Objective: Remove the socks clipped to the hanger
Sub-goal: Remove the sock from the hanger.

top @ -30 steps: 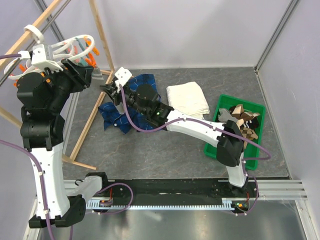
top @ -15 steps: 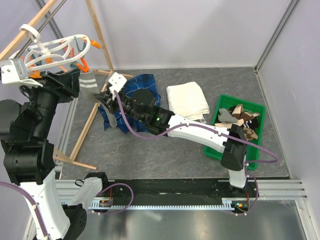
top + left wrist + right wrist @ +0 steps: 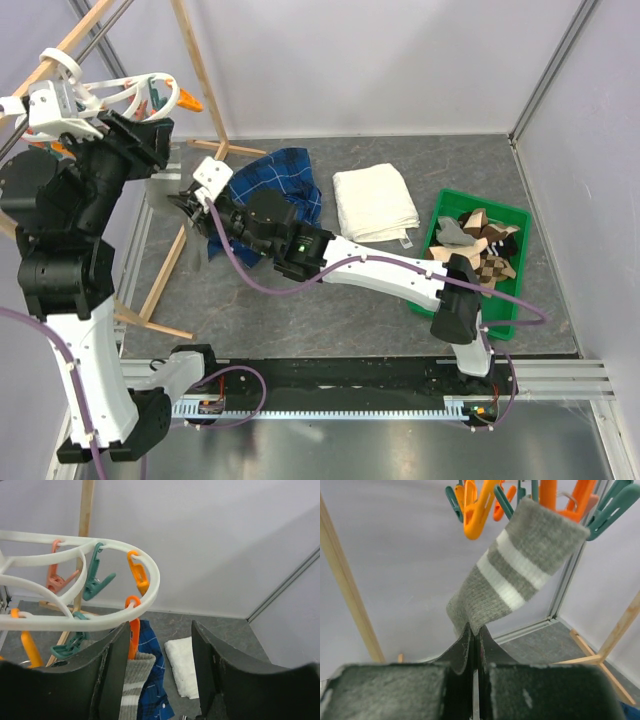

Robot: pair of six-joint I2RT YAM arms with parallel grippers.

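The white round hanger (image 3: 118, 92) hangs at the upper left, with orange and teal clothespins under its ring (image 3: 150, 587). One orange clothespin (image 3: 133, 636) grips the cuff of a grey sock (image 3: 131, 680) with white stripes. My left gripper (image 3: 160, 667) is open just under the ring. That pin and the cuff lie close to its left finger (image 3: 112, 675). My right gripper (image 3: 475, 632) is shut on the lower end of the same sock (image 3: 520, 572), which stretches up to the pin. Several more socks (image 3: 485, 240) lie in the green tray (image 3: 440, 208).
A blue plaid shirt (image 3: 275, 180) and a folded white towel (image 3: 375, 200) lie on the grey floor behind the right arm. Wooden rack poles (image 3: 200, 70) slant past the hanger, and their feet reach the floor at the left. Grey walls close in the back and the right.
My right gripper has moved left with the sock's end, stretching it. My left wrist dropped away from the hanger, then came back up under its ring.
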